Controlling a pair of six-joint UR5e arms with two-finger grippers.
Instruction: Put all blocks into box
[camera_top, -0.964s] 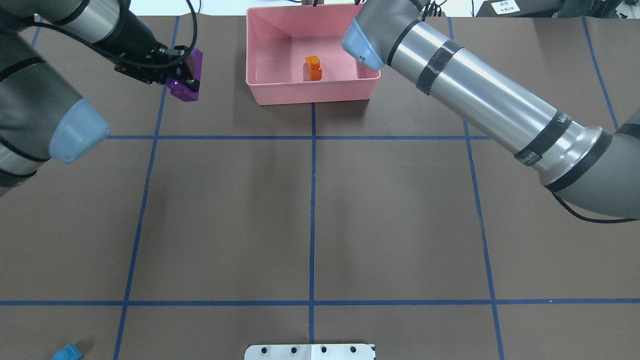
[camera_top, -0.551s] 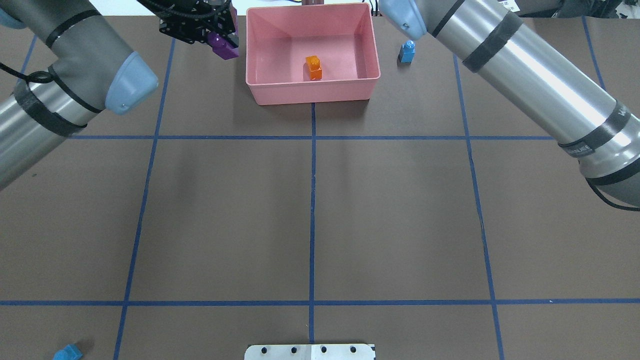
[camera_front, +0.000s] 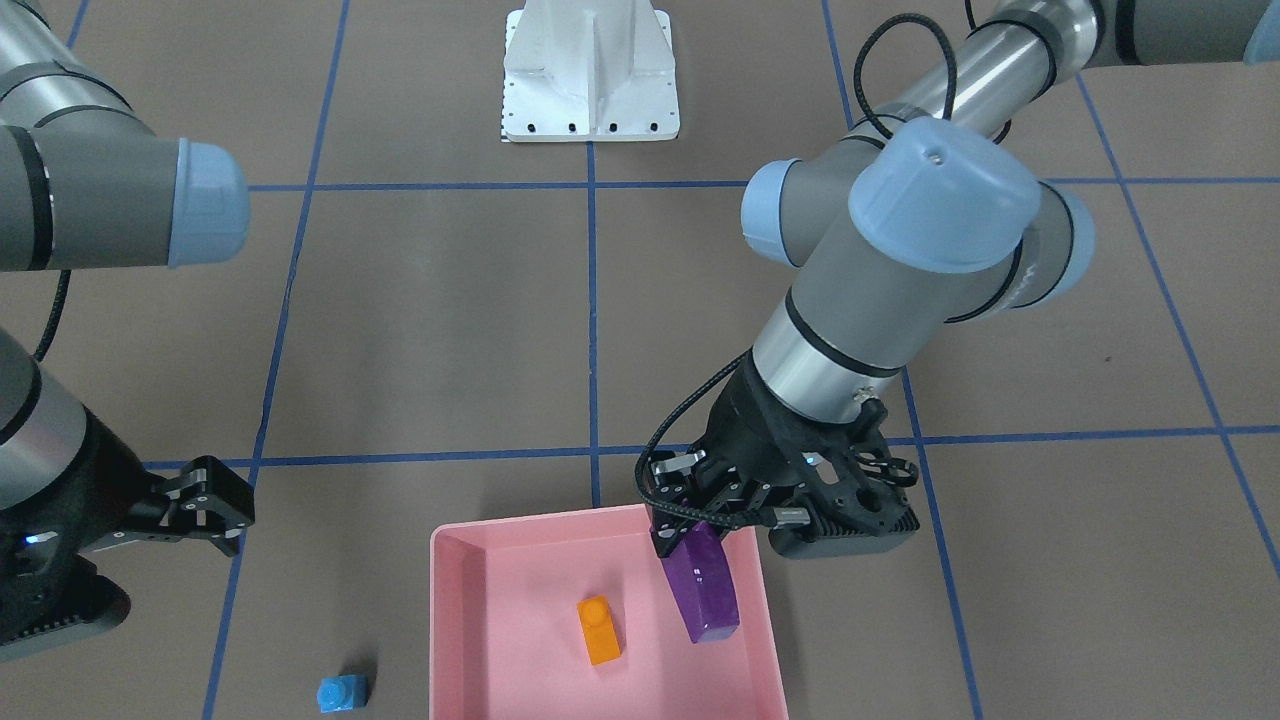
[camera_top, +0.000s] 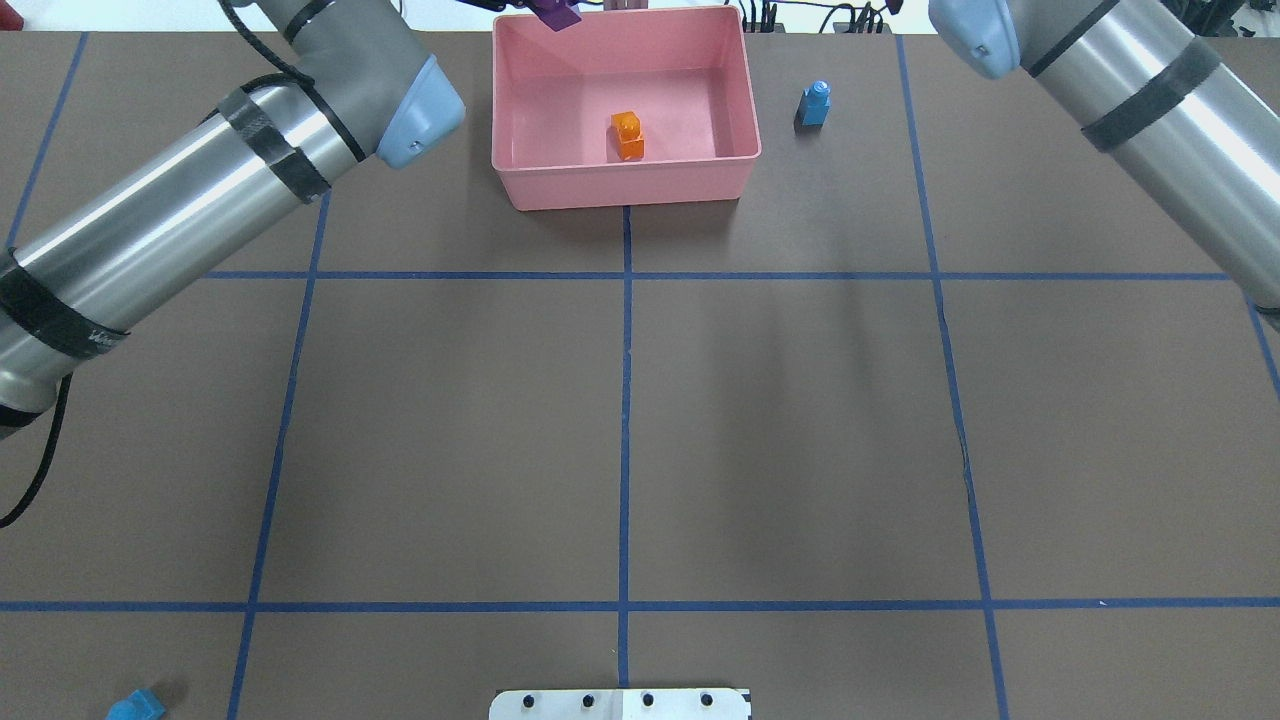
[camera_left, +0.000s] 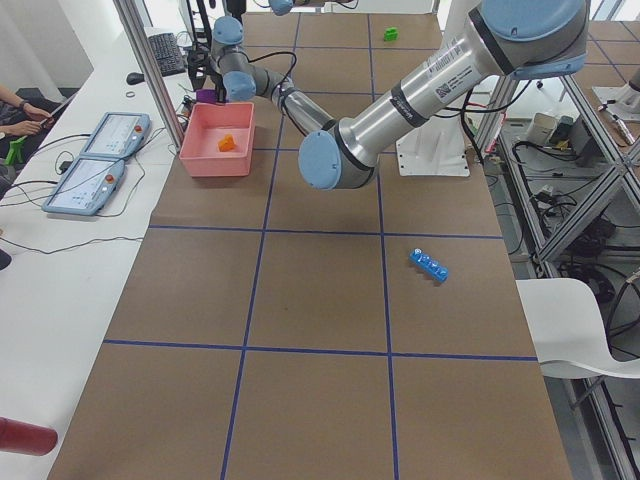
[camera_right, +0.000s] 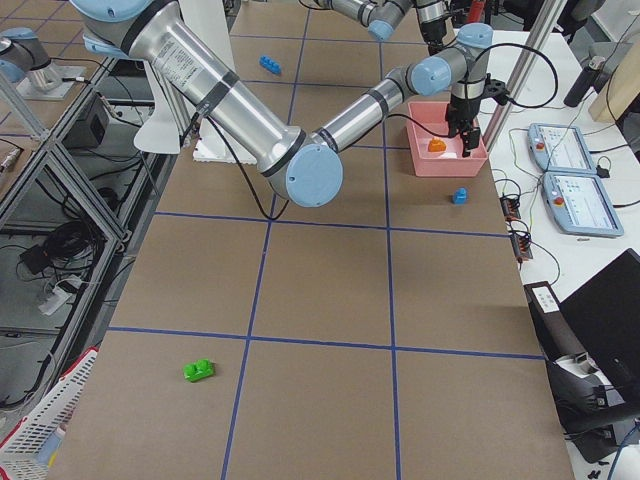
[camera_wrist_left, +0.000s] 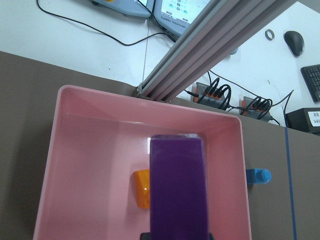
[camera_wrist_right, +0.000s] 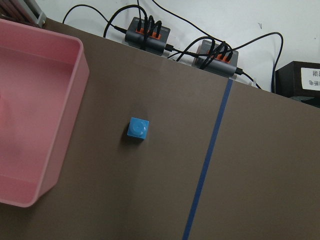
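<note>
Counting bricks gives the progress: one orange brick (camera_front: 598, 630) lies in the pink box (camera_front: 440, 620). The purple brick (camera_front: 708, 595) hangs over the box interior, pinched at its top end by the left tool (camera_front: 688, 535), not yet released. Three are left on the bench (camera_top: 450, 440): a small blue cube (camera_front: 342, 692) just beside the box, and a long blue brick (camera_left: 429, 266) and a green brick (camera_right: 200, 371), both well apart from it. The right tool (camera_front: 232, 510) stands spread and empty near the cube. Brown matting with blue tape lines covers the bench. A white desk (camera_left: 60, 250) carrying two control tablets (camera_left: 115, 135) lies beyond its far edge.
</note>
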